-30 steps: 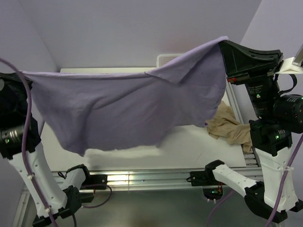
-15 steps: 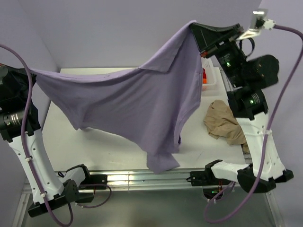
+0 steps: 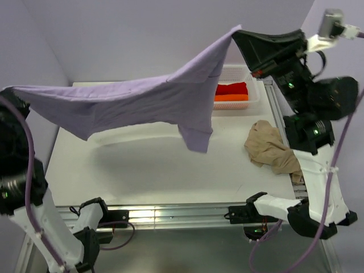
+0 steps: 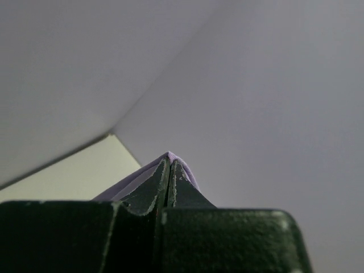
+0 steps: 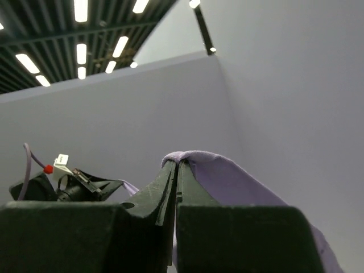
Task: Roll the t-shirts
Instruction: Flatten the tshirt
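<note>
A lavender t-shirt hangs stretched in the air above the white table. My left gripper is shut on its left corner, and my right gripper is shut on its right corner, held higher. A sleeve droops below the middle. In the left wrist view the lavender t-shirt wraps my left gripper. The right wrist view has the cloth draped over my right gripper. A beige-tan t-shirt lies crumpled at the table's right edge. Red and orange t-shirts lie in the basket.
A white mesh basket stands at the table's far right corner. Lavender walls close in behind and on both sides. A metal rail runs along the near edge by the arm bases.
Both arms have swung the lavender t-shirt up and flatter; its hanging lower part has lifted off the table's front. The basket with the red and orange t-shirts is now uncovered.
</note>
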Controlling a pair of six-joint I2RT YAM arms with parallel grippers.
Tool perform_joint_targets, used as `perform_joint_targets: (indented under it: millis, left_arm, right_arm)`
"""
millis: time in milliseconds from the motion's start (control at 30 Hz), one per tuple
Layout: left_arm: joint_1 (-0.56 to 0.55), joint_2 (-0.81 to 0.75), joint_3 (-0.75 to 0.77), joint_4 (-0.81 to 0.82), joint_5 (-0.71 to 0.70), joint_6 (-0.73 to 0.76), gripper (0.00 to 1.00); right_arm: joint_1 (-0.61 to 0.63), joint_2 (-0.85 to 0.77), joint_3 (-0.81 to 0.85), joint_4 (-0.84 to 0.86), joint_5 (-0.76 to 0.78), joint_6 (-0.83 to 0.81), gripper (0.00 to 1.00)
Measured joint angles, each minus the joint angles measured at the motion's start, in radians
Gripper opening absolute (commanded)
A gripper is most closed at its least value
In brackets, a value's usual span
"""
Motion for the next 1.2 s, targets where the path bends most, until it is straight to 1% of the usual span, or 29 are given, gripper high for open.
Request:
perform_joint_targets:
  millis: [267,400,567,667,733,800,867,1033,1100,1200]
  left_arm:
    - [0.000,-0.177,0.122,-0.062,-0.085,-0.002,0.00]
    - [-0.002,-0.194,0.152,-0.089,-0.098,-0.003,0.00]
    - [-0.022,-0.165,0.161,-0.124,-0.106,-0.005,0.00]
    - [-0.047,-0.148,0.145,-0.123,-0.127,-0.007,0.00]
    - [-0.064,-0.138,0.123,-0.117,-0.143,-0.006,0.00]
    - [-0.076,-0.138,0.061,-0.092,-0.163,-0.006,0.00]
    - [-0.080,-0.143,-0.035,-0.053,-0.174,-0.006,0.00]
    - [-0.082,-0.127,-0.329,0.028,-0.180,-0.008,0.00]
    - [-0.082,-0.102,-0.447,0.069,-0.180,-0.011,0.00]
    - [-0.082,-0.042,-0.571,0.115,-0.180,-0.018,0.00]
  right_arm:
    - [0.027,-0.158,0.001,0.034,-0.036,0.050,0.00]
    - [0.027,-0.211,0.034,0.033,-0.039,0.052,0.00]
    - [0.027,-0.189,0.170,-0.013,-0.037,0.053,0.00]
    - [0.027,-0.134,0.268,-0.044,-0.037,0.061,0.00]
    - [0.027,-0.101,0.283,-0.048,-0.035,0.072,0.00]
    - [0.027,-0.089,0.228,-0.042,-0.030,0.088,0.00]
    - [0.029,-0.085,0.129,-0.027,-0.024,0.102,0.00]
    - [0.029,-0.042,-0.149,0.009,0.000,0.139,0.00]
    - [0.032,-0.001,-0.267,0.047,0.015,0.152,0.00]
    - [0.033,0.089,-0.422,0.092,0.034,0.177,0.00]
